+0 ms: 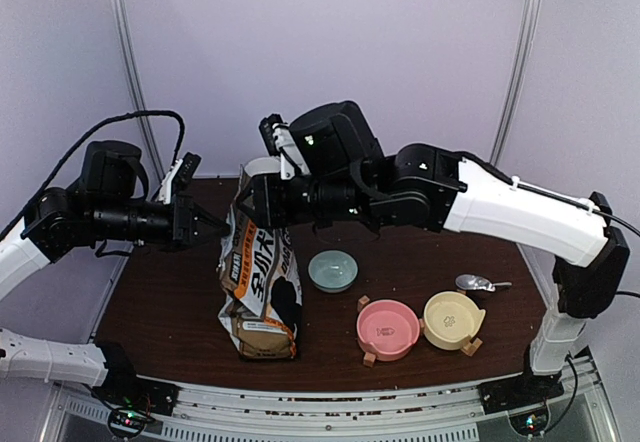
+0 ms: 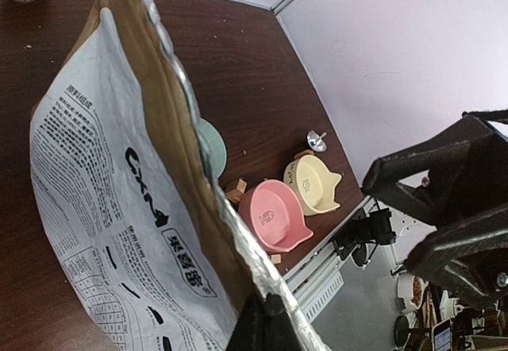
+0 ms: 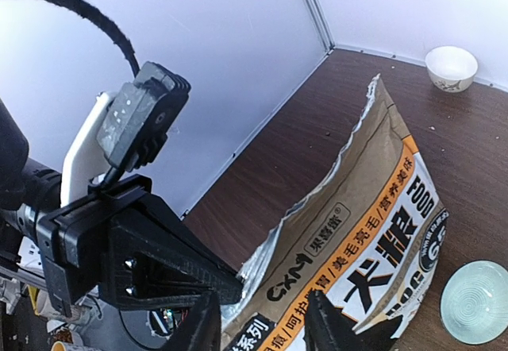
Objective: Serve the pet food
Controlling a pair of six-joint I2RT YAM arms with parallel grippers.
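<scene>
A brown-and-white printed paper bag [image 1: 262,282] stands upright at the table's middle left with its torn, foil-lined top open. My left gripper [image 1: 222,226] is shut on the bag's top edge from the left. In the left wrist view that gripper [image 2: 270,319] pinches the foil rim of the bag [image 2: 103,208]. My right gripper [image 1: 248,202] is at the bag's top from the right. In its own view the right gripper [image 3: 266,327] is still short of the rim of the bag [image 3: 381,232] with its fingers apart. The pet food is hidden.
A pale green bowl [image 1: 332,270] sits just right of the bag. A pink bowl [image 1: 388,329] and a yellow bowl [image 1: 452,319] stand near the front right, with a silver scoop [image 1: 478,283] behind them. A white bowl [image 3: 451,67] sits at the back.
</scene>
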